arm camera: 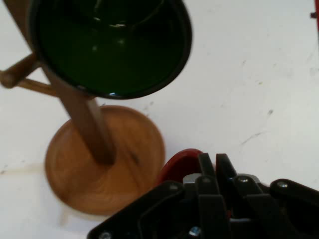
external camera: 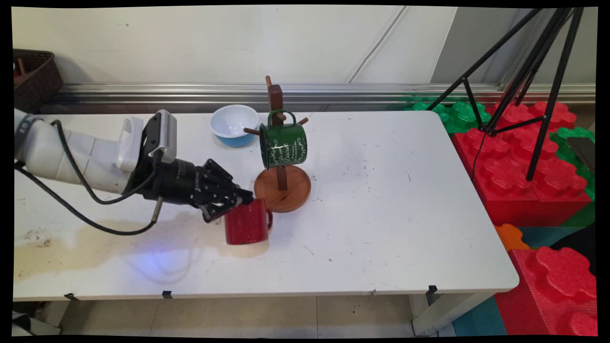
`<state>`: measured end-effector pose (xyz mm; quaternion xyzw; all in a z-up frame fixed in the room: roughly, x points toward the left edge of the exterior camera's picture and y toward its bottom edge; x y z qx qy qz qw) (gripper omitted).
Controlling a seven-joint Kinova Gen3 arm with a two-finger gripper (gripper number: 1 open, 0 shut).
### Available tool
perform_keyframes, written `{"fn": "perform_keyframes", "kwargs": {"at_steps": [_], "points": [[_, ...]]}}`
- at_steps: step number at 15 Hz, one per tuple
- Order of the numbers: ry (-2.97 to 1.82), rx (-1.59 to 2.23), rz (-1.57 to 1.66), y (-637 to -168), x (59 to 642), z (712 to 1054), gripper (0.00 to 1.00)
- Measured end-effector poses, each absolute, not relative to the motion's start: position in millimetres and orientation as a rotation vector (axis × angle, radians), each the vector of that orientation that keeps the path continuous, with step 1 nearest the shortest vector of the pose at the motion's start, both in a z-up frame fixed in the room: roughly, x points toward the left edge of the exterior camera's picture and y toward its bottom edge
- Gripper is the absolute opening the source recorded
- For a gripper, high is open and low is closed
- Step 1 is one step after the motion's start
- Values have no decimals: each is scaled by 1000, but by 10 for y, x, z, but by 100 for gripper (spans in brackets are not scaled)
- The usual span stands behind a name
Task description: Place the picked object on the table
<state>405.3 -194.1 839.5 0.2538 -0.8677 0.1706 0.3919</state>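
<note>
White table (external camera: 381, 200), end effector (external camera: 237, 202) pinching glossy red mug (external camera: 248, 224) rim

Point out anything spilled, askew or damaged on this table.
A brownish stain spreads across the white table at its near left, like a dried spill. The green mug hangs tilted on the wooden mug tree.

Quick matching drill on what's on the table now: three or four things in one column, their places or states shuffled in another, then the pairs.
Things:
1. green mug
2. red mug
3. bowl
4. gripper

Places or states:
A. at the red mug's rim, jaws shut on it
B. hanging on the wooden stand
C. upright on the table, beside the stand's base
D. far side of the table, left of the stand

Pairs: 1-B, 2-C, 3-D, 4-A
</note>
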Motion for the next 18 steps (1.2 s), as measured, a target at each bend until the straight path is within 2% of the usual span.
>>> {"fn": "perform_keyframes", "kwargs": {"at_steps": [18], "points": [[-2460, 488, 707, -2356, 4405, 8686, 0]]}}
